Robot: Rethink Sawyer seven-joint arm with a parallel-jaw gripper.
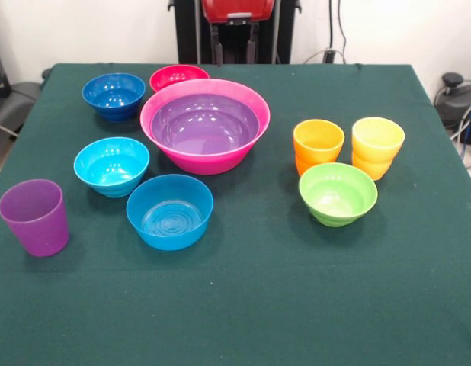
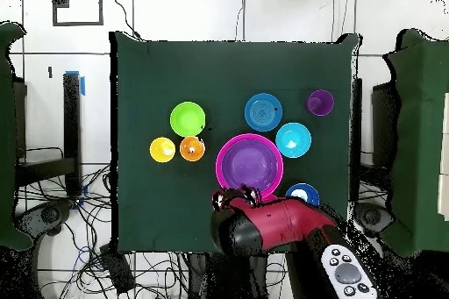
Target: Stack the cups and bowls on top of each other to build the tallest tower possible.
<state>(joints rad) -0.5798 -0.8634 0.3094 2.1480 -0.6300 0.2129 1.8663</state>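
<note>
The big hot-pink bowl (image 1: 220, 162) holds the large purple bowl (image 1: 205, 126) nested inside it at the table's middle; they also show in the overhead view (image 2: 249, 164). Around them stand the dark blue bowl (image 1: 113, 95), small red-pink bowl (image 1: 178, 76), cyan bowl (image 1: 111, 165), mid blue bowl (image 1: 169, 211) and lime green bowl (image 1: 338, 193). The purple cup (image 1: 35, 217), orange cup (image 1: 318, 145) and yellow cup (image 1: 377, 146) stand upright. My gripper (image 1: 234, 55) hangs open and empty at the far edge, behind the big hot-pink bowl.
The green cloth (image 1: 243, 297) covers the table. The red arm (image 2: 272, 224) lies over the table's edge by the robot and hides the red-pink bowl from above. Cables and equipment (image 1: 456, 99) lie beside the table.
</note>
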